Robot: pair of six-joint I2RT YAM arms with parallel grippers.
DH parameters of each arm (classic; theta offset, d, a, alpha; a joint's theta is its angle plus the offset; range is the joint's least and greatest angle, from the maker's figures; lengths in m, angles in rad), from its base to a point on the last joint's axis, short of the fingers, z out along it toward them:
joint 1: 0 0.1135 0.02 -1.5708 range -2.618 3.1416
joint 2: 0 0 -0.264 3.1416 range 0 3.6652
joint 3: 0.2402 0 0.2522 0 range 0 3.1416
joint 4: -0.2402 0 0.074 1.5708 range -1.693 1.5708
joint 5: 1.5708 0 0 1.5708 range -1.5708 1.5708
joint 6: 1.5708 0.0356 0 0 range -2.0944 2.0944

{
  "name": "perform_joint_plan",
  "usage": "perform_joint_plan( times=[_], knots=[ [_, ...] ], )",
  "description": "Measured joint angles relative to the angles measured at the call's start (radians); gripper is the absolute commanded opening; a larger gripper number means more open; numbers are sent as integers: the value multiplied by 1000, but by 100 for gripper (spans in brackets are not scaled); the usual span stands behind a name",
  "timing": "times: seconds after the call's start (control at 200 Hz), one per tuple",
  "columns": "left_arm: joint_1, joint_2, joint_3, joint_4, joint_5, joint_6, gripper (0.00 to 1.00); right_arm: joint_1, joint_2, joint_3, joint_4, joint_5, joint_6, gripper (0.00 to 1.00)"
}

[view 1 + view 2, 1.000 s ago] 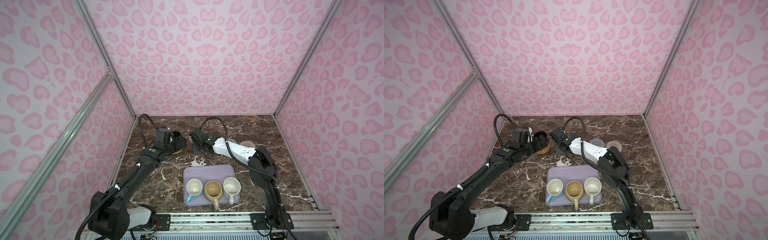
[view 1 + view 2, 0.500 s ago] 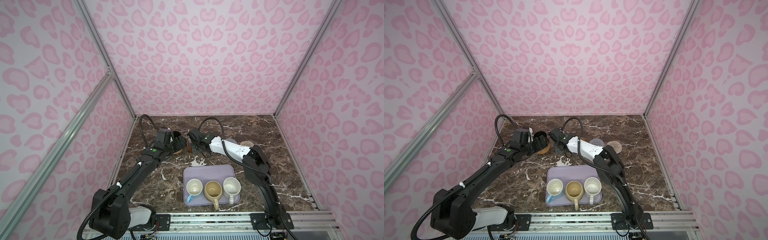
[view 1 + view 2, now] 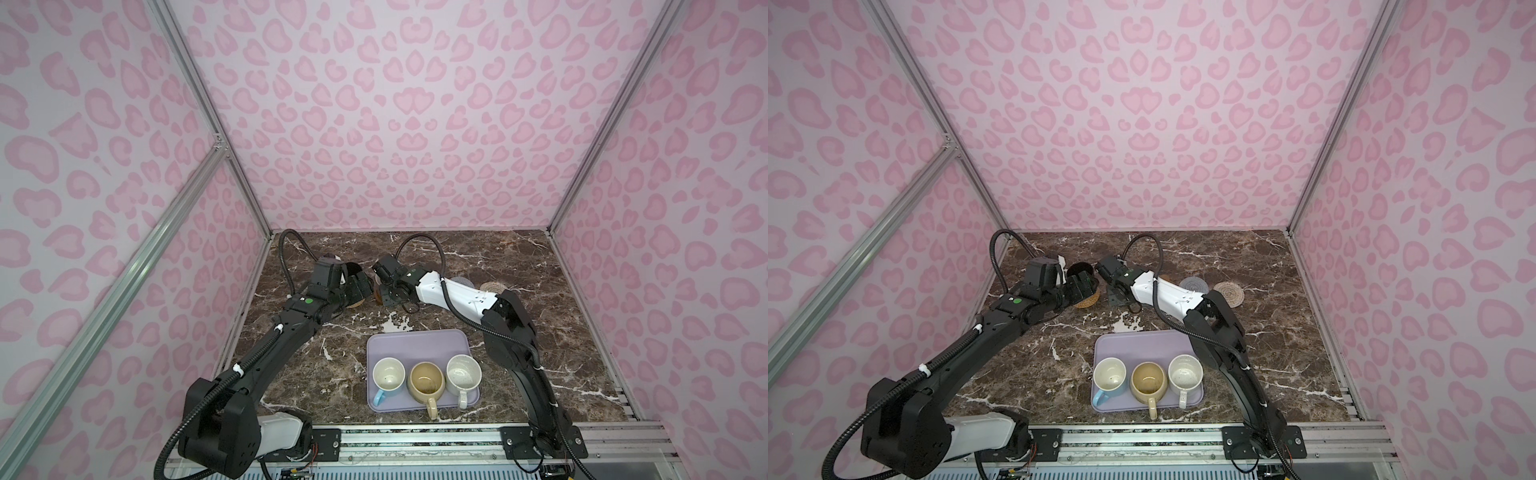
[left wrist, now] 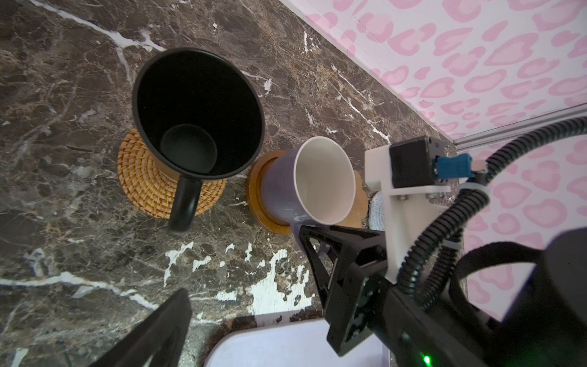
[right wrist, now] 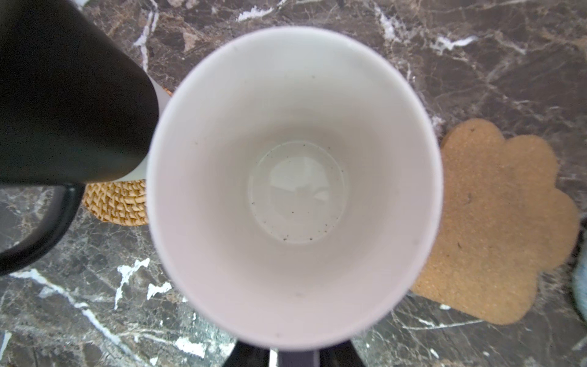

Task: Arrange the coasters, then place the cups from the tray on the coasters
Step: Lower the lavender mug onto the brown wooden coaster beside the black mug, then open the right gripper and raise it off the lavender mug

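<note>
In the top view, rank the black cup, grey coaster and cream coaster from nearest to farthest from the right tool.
1. Black cup, left end of the coaster row.
2. Grey coaster, right of centre.
3. Cream coaster, row's right end.

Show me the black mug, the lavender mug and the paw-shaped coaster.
black mug [image 4: 197, 111], left wrist view, on its inside wall.
lavender mug [image 4: 281, 190], left wrist view, on its outer wall.
paw-shaped coaster [image 5: 495, 222], right wrist view, on its bare middle.
</note>
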Motion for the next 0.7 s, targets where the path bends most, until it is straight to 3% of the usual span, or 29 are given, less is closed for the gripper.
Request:
perform_joint_plan(
  times=[0.53, 0.7],
  knots=[
    [0, -28, -24, -1, -1, -6, 96, 11, -56, -79, 45, -59, 19, 37],
    [0, -52, -24, -16, -8, -6, 96, 11, -136, -150, 71, -40, 22, 52]
  ],
)
